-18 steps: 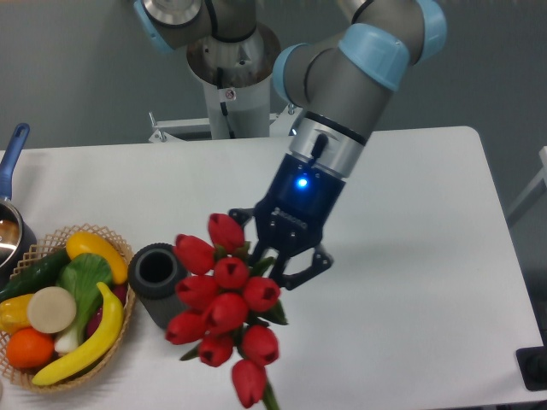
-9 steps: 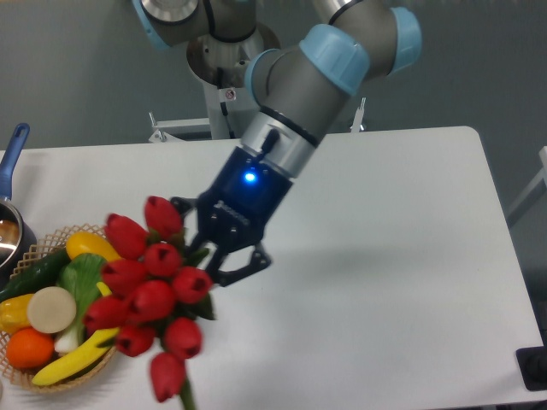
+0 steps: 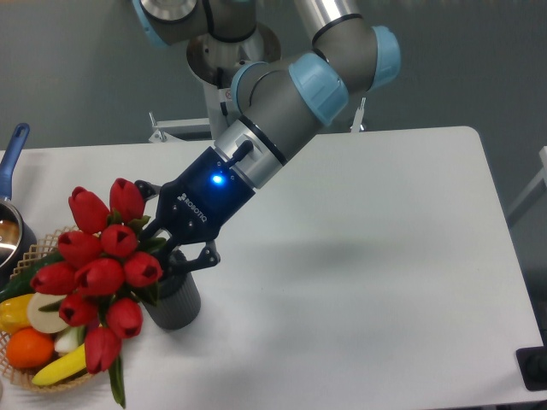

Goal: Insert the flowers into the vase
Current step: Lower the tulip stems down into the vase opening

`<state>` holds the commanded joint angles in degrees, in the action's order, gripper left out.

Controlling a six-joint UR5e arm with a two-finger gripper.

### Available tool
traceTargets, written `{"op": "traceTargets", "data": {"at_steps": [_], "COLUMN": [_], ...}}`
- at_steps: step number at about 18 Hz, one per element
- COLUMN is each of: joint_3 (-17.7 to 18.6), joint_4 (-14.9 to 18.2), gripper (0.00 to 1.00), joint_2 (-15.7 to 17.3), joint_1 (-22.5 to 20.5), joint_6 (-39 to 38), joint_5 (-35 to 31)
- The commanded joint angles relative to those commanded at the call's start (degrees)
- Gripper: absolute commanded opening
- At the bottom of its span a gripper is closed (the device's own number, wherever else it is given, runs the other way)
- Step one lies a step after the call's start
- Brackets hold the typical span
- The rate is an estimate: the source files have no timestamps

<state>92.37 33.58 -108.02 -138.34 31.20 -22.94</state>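
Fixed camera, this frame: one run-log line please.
gripper: shut on flowers | flowers: tilted left of vase, in front of basket | inserted: cannot tell

Even, diffuse overhead lighting. Soft shadows fall on the white table [image 3: 385, 256] beneath the arm [image 3: 282, 120]. Focus is moderately sharp; slight blur on the flowers [image 3: 98, 273].

White "ROBOTIQ" lettering along the dark body of the gripper [image 3: 167, 243]

Red flowers [image 3: 101, 273], dark grey vase [image 3: 177, 303], white table [image 3: 367, 282].
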Motion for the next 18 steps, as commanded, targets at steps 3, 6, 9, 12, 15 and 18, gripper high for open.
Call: {"op": "traceTargets", "data": {"at_steps": [3, 6, 9, 12, 15, 18], "joint_3": [0.0, 0.0, 0.0, 0.8, 2.2, 2.5], "joint_4": [0.0, 0.0, 0.0, 0.1, 0.0, 0.1], "gripper": [0.0, 0.0, 0.0, 0.0, 0.01, 0.03], "joint_2": [-0.8, -1.1, -1.8, -1.8, -2.1, -2.5], "joint_1": [0.4, 0.5, 0.5, 0.6, 0.6, 0.7], "joint_6": [1.5, 3.6, 3.8, 4.0, 5.9, 7.5], "joint_5": [0.0, 0.0, 0.0, -0.1, -0.2, -0.3]}}
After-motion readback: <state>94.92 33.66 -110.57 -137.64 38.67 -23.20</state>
